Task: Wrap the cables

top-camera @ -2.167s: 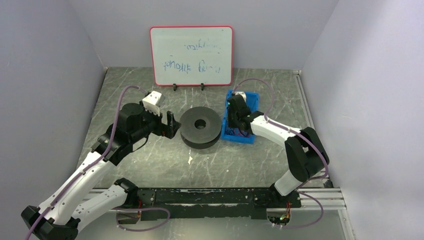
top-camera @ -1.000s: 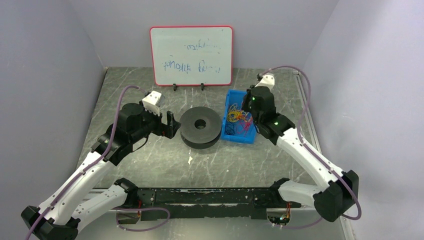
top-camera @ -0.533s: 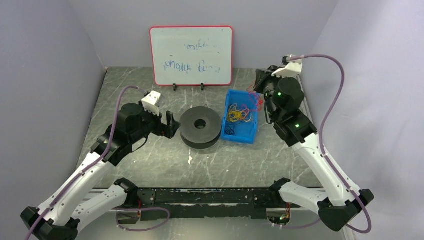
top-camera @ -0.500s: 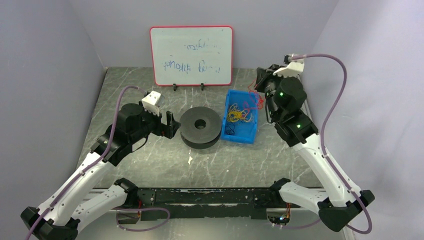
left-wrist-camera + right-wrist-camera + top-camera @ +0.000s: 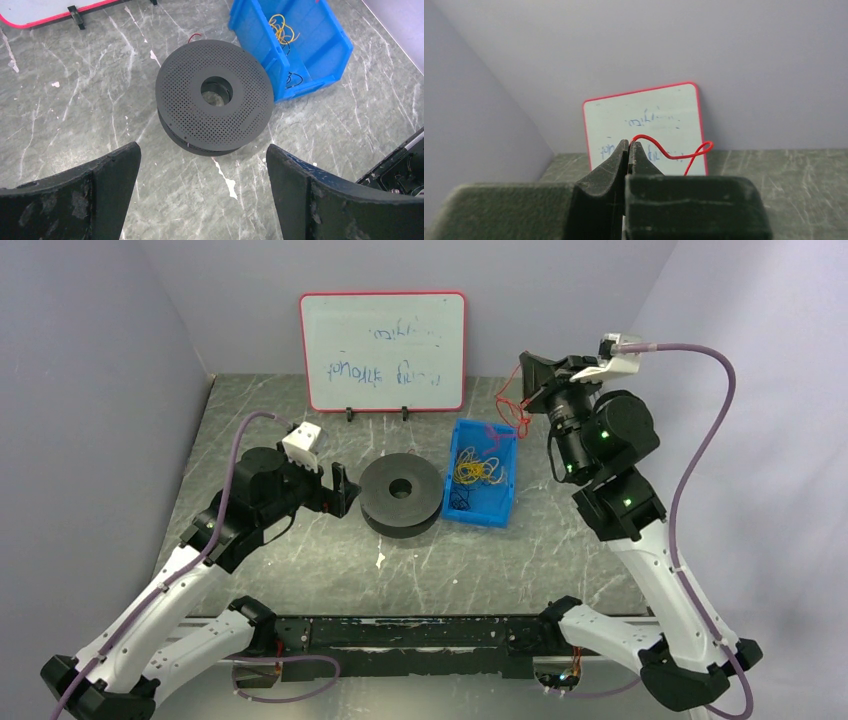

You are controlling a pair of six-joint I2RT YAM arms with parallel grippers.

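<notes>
- Right wrist view: the right gripper (image 5: 629, 146) is clamped on a red wire (image 5: 674, 156) in front of the whiteboard (image 5: 644, 117), whose blue handwriting is unreadable.
- Overhead view: the wire hangs above the far end of the blue bin (image 5: 452, 502).
- Left wrist view: the left gripper (image 5: 202, 151) gapes wide, facing the black spool (image 5: 182, 95), which lies flat just beside the bin.
</notes>
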